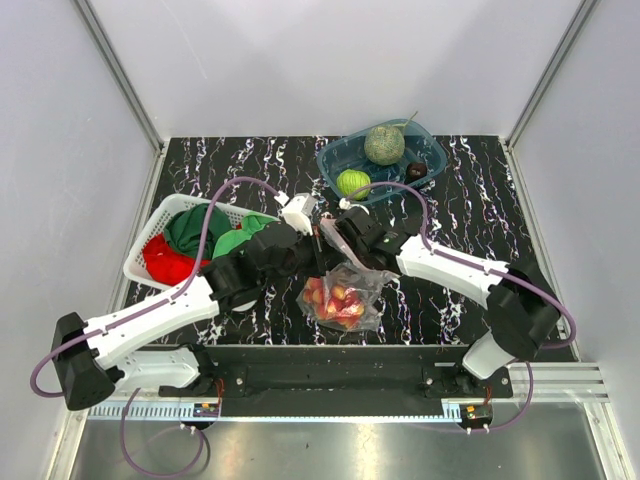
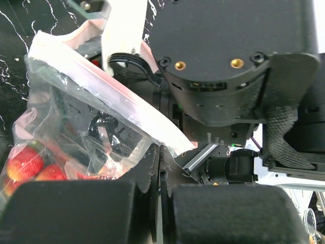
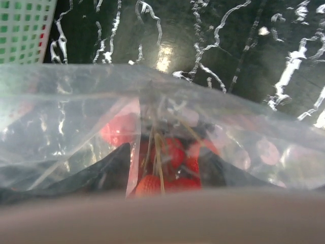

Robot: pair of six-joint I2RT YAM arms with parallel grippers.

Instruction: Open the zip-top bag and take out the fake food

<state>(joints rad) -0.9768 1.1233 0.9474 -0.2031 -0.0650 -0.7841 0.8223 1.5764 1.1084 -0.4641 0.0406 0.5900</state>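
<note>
Right wrist view: zip-top bag (image 3: 76,112) blurs, perhaps partly hides, fake food (image 3: 170,162).

**Fig.** Robotics lab test cell, seen from above. Evidence:
- Plain white panel walls (image 1: 330,60) on 3 sides, w/ aluminium corner posts (image 1: 120,75).
- Black marble-print tabletop (image 1: 480,200).
- 2 white-and-black robot arms, left arm (image 1: 150,320) & right arm (image 1: 450,265), bolted side by side to a metal rail (image 1: 570,378) at the near edge.
- Purple cables (image 1: 245,180) looped in the open.
- Staged props: white mesh basket (image 1: 135,265) w/ cloths (image 1: 195,235), blue plastic bin (image 1: 335,155) w/ fruit (image 1: 384,145), zip-top bag (image 1: 342,297) at centre.
</note>
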